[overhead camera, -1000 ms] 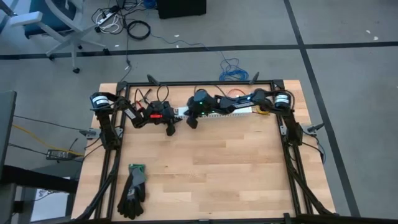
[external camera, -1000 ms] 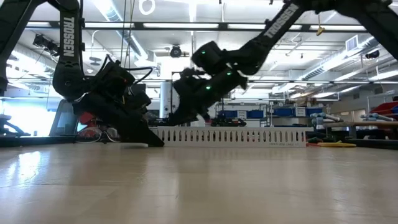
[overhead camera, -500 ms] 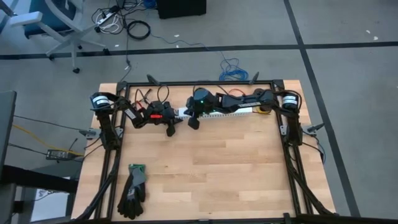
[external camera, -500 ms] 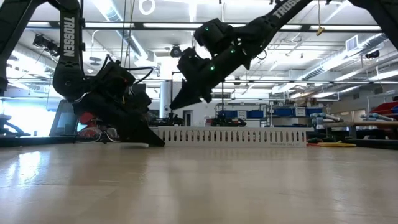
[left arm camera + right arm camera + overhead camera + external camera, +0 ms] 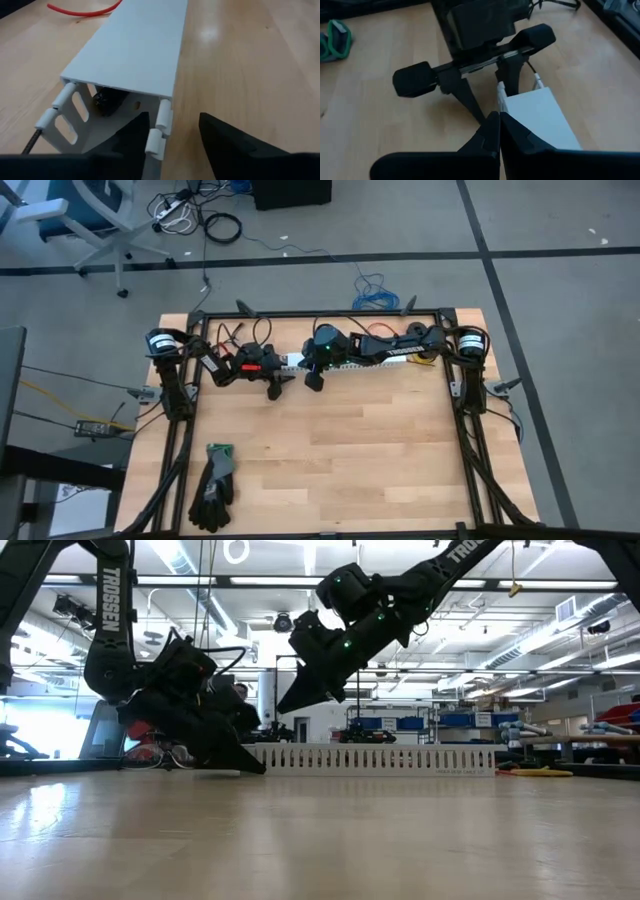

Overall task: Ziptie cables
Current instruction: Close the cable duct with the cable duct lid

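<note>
Your left claw (image 5: 172,137) stands parted astride the end of the white slotted channel (image 5: 135,50), likely steadying it. Your right claw (image 5: 497,131) hovers pinched shut above. Some cables are clearly visible.

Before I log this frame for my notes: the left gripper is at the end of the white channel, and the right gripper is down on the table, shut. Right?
Not quite. The low view shows the right gripper shut but lifted above the white channel, not on the table. The left gripper is at the channel's end, as you said.
</note>
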Available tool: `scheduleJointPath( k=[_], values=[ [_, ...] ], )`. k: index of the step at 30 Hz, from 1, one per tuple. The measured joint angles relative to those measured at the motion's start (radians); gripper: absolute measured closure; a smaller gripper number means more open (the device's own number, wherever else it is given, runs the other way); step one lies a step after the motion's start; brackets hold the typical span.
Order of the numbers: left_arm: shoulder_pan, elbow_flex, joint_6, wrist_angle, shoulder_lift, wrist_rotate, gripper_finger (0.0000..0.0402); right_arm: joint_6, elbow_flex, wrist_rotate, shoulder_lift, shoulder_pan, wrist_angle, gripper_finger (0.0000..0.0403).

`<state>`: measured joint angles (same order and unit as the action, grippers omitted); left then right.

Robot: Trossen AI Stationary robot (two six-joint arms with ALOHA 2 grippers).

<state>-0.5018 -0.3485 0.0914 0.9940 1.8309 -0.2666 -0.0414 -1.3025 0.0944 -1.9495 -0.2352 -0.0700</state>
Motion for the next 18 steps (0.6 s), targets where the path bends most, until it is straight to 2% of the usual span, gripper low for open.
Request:
scheduleJointPath(
  k=[15,18],
  values=[
    [-0.001,0.0,-0.077,0.004,-0.001,0.005,0.0214,-0.001,0.0,0.004,0.0,0.0,0.007,0.0403],
    [-0.001,0.012,-0.083,0.001,-0.036,0.007,0.0214,-0.002,0.0,0.003,0.0,0.001,0.021,0.0403]
  ],
)
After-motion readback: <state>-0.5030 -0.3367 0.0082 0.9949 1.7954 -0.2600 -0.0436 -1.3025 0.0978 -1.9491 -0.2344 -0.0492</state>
